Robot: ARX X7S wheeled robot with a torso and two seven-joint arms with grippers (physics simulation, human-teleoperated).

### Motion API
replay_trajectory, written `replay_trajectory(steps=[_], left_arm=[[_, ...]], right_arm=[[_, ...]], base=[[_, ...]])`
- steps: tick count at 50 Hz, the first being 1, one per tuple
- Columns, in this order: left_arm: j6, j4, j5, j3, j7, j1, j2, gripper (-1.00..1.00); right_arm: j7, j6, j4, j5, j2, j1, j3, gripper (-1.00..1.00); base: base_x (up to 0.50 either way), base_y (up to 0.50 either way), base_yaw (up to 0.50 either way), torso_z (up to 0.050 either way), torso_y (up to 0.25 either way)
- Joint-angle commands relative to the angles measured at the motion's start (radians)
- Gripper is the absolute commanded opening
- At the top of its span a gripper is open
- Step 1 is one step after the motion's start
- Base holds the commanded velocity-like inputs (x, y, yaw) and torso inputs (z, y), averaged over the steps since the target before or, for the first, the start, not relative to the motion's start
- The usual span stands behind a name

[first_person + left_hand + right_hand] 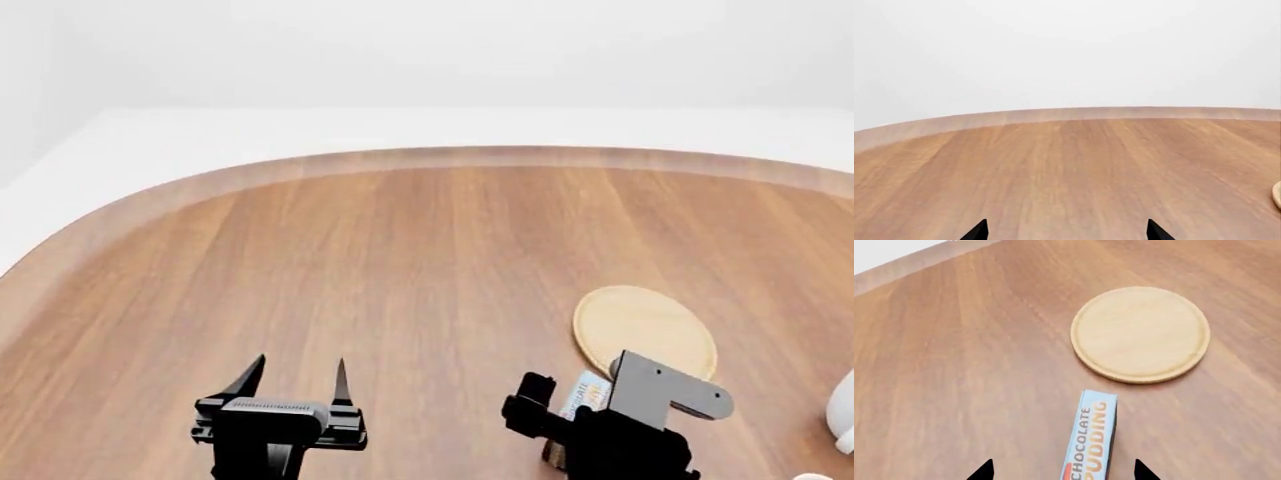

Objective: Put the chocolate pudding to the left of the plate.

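The chocolate pudding (pixel 1091 440) is a thin carton standing on its edge on the table, its light blue side with "CHOCOLATE PUDDING" lettering facing up. It lies between the spread fingers of my right gripper (pixel 1062 471), with a gap on each side, so that gripper is open. Just beyond the carton's far end lies the plate (pixel 1141 332), a round light tan disc. In the head view the pudding (pixel 585 393) peeks out at my right gripper (pixel 577 402), close to the near left rim of the plate (pixel 645 330). My left gripper (pixel 294 375) hovers open and empty over bare wood (pixel 1066 232).
The wooden table (pixel 400 250) has a rounded far edge, with white floor beyond it. A white mug (pixel 843 410) shows at the right border. A sliver of the plate (pixel 1277 195) appears in the left wrist view.
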Motion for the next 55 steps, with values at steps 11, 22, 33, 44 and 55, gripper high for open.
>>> replay_trajectory(steps=[11,22,33,44,55], left_arm=[[0.010,0.000,-0.008,0.009,-0.008,0.001,-0.008,1.00],[0.014,0.000,-0.012,0.014,-0.012,0.000,-0.011,1.00],[0.014,0.004,-0.016,0.018,-0.016,0.001,-0.016,1.00],[0.017,-0.003,-0.021,0.022,-0.016,-0.003,-0.019,1.00],[0.021,-0.002,-0.027,0.027,-0.018,-0.001,-0.023,1.00]], right_arm=[[0.096,-0.100,0.168,0.000,0.009,0.038,-0.039,1.00],[0.138,-0.133,0.224,0.008,0.011,0.043,-0.053,1.00],[0.131,-0.147,0.290,0.033,0.020,0.058,-0.079,1.00],[0.128,-0.158,0.322,0.055,0.029,0.070,-0.100,1.00],[0.129,-0.181,0.373,0.065,0.031,0.089,-0.110,1.00]], base=[[0.00,0.00,0.00,0.000,0.000],[0.00,0.00,0.00,0.000,0.000],[0.00,0.00,0.00,0.000,0.000],[0.00,0.00,0.00,0.000,0.000],[0.00,0.00,0.00,0.000,0.000]])
